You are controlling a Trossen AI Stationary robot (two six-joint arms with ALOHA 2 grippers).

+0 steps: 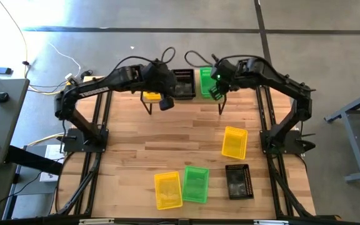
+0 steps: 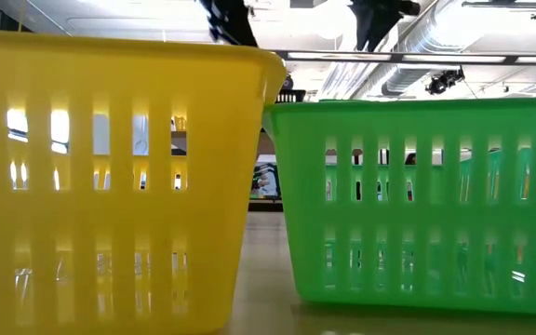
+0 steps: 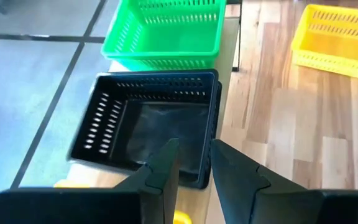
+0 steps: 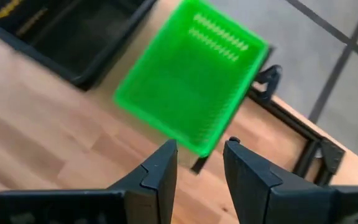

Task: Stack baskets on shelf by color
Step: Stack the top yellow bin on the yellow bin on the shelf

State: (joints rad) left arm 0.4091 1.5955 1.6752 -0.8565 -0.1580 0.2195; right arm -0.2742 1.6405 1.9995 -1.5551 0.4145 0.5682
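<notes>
The shelf [image 1: 186,95] at the table's far edge already carries a yellow basket [image 1: 152,95], a black basket [image 1: 184,83] and a green basket [image 1: 206,82] side by side. Four more lie loose near the front: yellow [image 1: 167,189], green [image 1: 195,184], black [image 1: 237,180], and another yellow [image 1: 234,142] further back. Both grippers hang over the shelf holding nothing, left gripper [image 3: 194,163] above the black basket, right gripper [image 4: 201,163] by the green one, fingers slightly apart on each. It looks like a pause between placements; next, I'd guess, an arm reaches forward for a loose basket.
</notes>
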